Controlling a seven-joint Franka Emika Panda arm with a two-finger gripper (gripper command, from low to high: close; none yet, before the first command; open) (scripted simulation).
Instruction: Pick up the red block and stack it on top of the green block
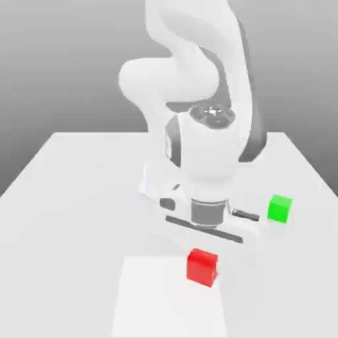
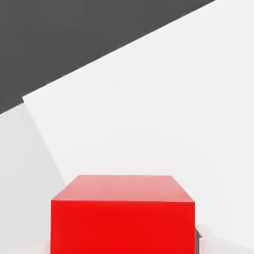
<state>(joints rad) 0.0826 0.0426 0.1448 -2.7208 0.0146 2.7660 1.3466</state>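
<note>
Pincer pinched on the red block
From here, an uneven grip could let it twist during lifting, then land crooked on the green block.

Below my claw I see a broad, flat, pale grey-white tabletop, its far edge straight. At the exterior view's right, a small bright green cube sits directly on it. Toward the near edge lies a brighter white, flat, four-sided patch, left of the cube.
</note>
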